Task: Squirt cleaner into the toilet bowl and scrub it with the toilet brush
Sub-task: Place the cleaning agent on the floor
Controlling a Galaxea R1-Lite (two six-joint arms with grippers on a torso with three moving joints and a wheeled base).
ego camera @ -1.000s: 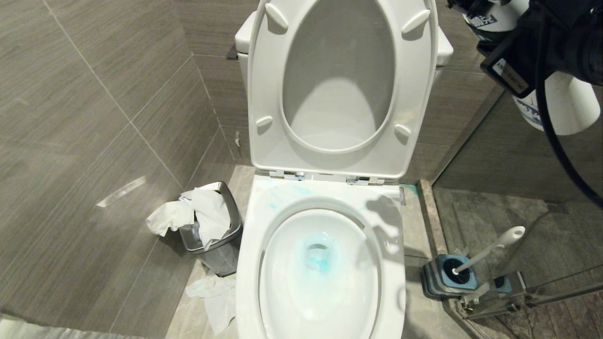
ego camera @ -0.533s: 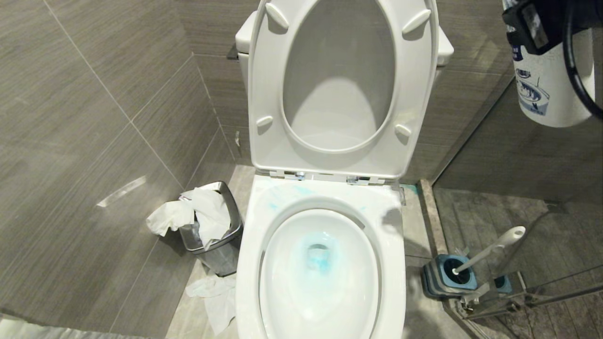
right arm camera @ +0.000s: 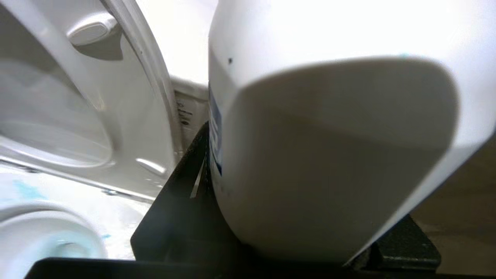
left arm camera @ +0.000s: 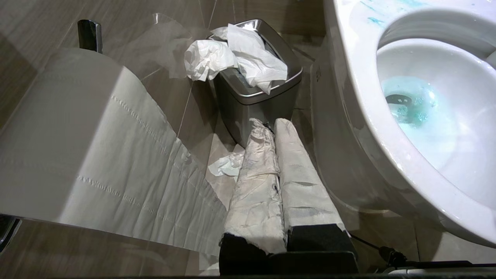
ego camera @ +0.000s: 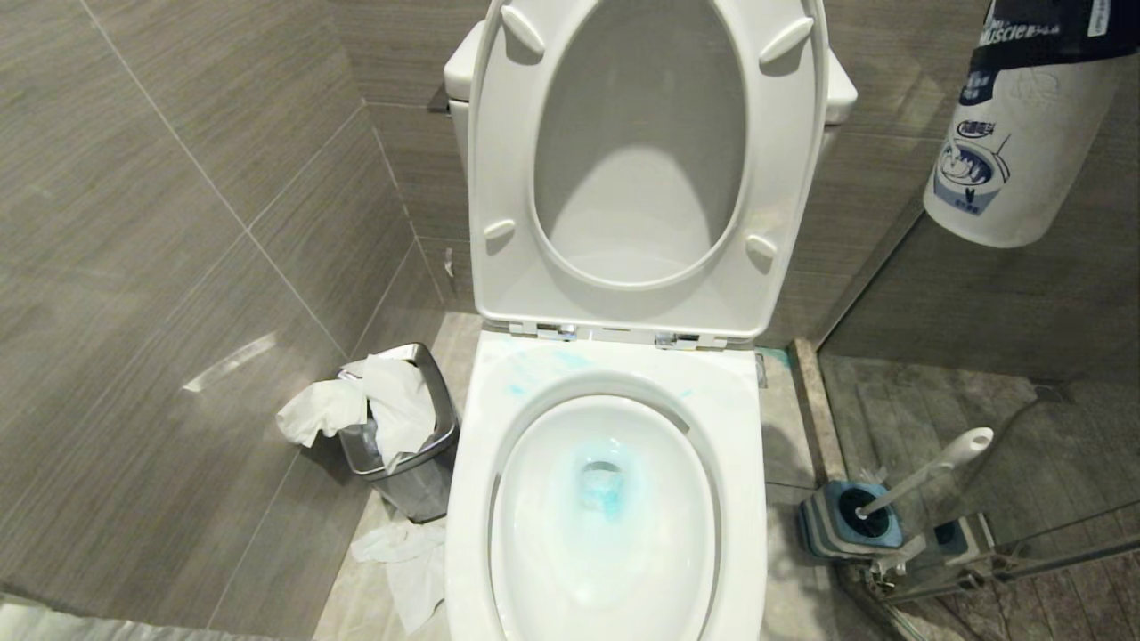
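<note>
White cleaner bottle (ego camera: 1015,142) with blue label, upper right of frame, gripped by right tool (right arm camera: 294,248); left tool (left arm camera: 277,128) closed.

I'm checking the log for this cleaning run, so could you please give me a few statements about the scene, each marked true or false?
1. The toilet seat is raised. True.
2. The water in the toilet bowl is tinted blue. True.
3. The toilet brush is in the bowl. False: it stands in its holder on the floor.
4. The right end effector is empty. False: it grips a white bottle.
5. The bin is empty. False: paper fills it.
</note>
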